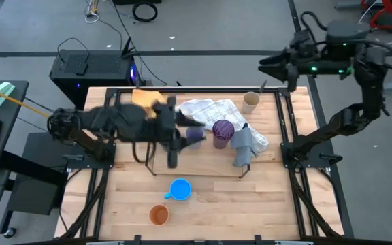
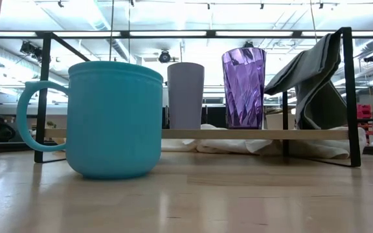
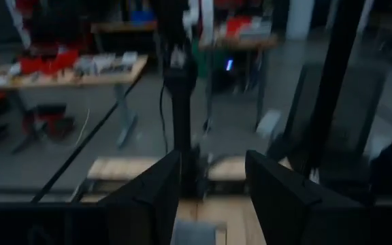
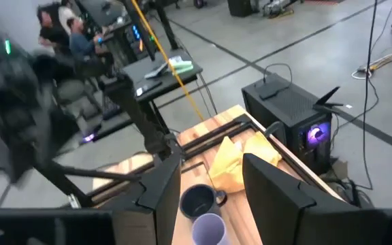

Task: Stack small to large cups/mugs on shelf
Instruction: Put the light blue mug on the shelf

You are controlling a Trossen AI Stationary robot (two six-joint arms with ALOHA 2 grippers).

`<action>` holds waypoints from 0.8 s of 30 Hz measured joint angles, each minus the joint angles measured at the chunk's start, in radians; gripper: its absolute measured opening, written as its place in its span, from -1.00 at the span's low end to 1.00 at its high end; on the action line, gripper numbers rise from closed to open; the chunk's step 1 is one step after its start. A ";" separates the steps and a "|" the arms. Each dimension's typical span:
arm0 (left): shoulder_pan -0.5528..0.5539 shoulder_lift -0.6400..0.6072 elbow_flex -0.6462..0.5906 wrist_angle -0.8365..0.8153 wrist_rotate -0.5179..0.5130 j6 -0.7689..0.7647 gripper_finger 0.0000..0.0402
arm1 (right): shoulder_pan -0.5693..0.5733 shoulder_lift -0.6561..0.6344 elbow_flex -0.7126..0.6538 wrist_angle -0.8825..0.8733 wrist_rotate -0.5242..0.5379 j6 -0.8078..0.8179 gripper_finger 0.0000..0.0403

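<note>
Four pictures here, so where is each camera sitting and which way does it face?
High: overhead, straight down on the table; both arms show.
Low: at tabletop height, facing the bright blue mug and shelf; no arm shows.
Left wrist: past the left tool toward the room.
Right wrist: past the right tool, down at the table.
Shared: high and low both show the purple cup.

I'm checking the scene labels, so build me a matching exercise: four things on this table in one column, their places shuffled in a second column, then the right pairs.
Things:
1. purple cup
2. tan cup
3. orange cup
4. grey cloth

Places:
A. near the front edge of the table
B. draped over one end of the shelf
C. standing on the shelf
D. behind the shelf, near the table's back edge

Pairs: 1-C, 2-D, 3-A, 4-B
</note>
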 joint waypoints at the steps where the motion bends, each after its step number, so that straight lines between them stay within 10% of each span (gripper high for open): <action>1: -0.021 0.012 -0.001 -0.029 -0.024 -0.006 -0.14 | 0.011 -0.010 0.000 0.000 0.010 0.006 -0.19; 24: -0.142 0.195 -0.159 -0.177 -0.028 -0.329 -0.15 | 0.217 -0.048 0.000 -0.033 0.252 0.064 -0.19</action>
